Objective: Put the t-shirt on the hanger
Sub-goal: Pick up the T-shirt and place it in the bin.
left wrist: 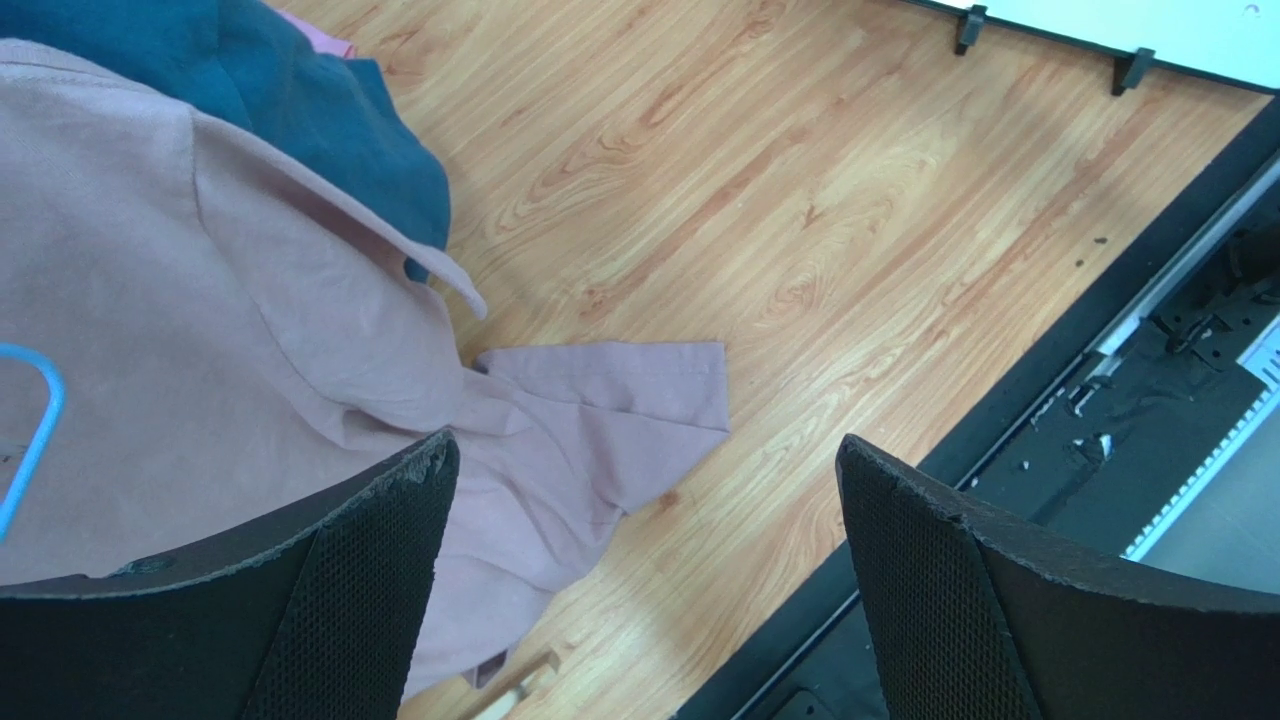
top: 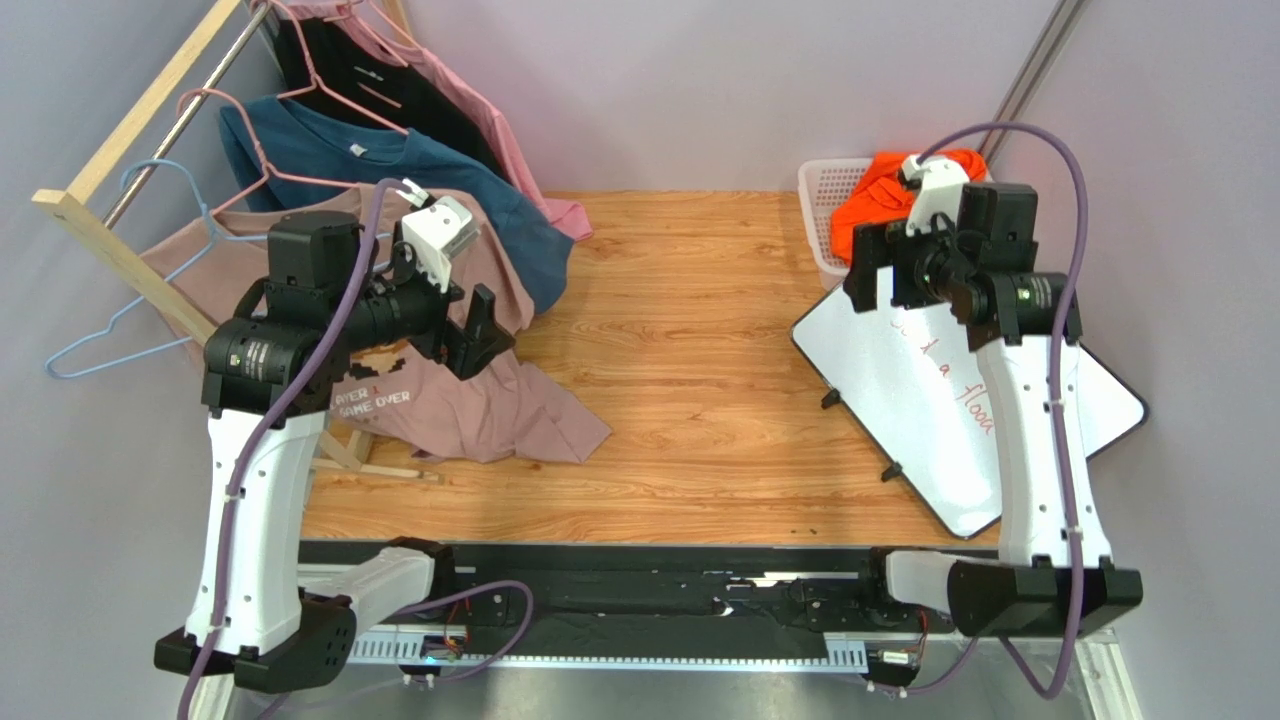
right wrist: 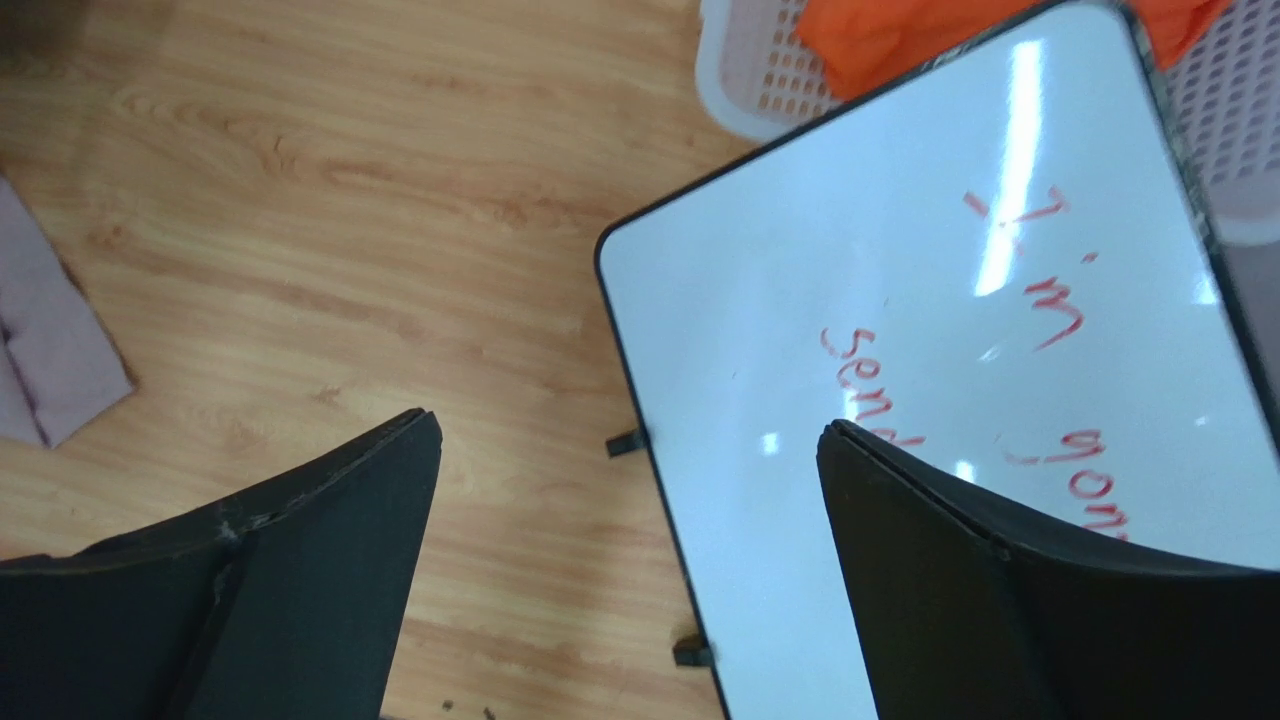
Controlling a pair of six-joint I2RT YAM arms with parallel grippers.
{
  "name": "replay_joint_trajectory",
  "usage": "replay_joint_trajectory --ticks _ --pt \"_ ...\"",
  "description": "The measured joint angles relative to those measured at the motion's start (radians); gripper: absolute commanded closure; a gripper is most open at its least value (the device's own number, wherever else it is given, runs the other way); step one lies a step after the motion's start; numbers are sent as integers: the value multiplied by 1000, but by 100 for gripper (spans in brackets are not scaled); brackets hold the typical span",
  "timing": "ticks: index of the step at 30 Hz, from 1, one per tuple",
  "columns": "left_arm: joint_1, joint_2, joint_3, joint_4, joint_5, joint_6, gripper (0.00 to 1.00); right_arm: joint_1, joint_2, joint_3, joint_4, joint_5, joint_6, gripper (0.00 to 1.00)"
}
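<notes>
Opening step, I judge: left gripper (left wrist: 646,488) and right gripper (right wrist: 631,450) hover spread wide, empty; t-shirt (top: 876,207) lies bunched in the basket (top: 821,195) far right; hanger (top: 108,342) hangs far left; next the right gripper must reach the basket; whiteboard (top: 920,393) reads "I'm gon…", "sen…"; pink shirt (top: 481,413) reads "GAME OVER".

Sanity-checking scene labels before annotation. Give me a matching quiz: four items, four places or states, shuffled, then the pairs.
Items:
1. t-shirt
2. hanger
3. whiteboard
4. dusty-pink shirt

Places or states:
A. carries red handwriting
B. bundled in the white basket, far right
C. bare, at the near end of the rack, far left
D. spilling from the rack onto the left of the table

Pairs: 1-B, 2-C, 3-A, 4-D
</notes>
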Motion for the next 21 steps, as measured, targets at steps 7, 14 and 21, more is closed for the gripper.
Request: replay_joint_trajectory --ticks 7,14,21 --pt "-3 39 -2 12 2 1 1 6 330 312 92 79 -26 0" --pt "-18 76 -19 17 5 13 1 59 772 662 125 269 -114 0" --pt "-21 103 -56 21 6 21 1 98 1029 721 208 504 -235 0"
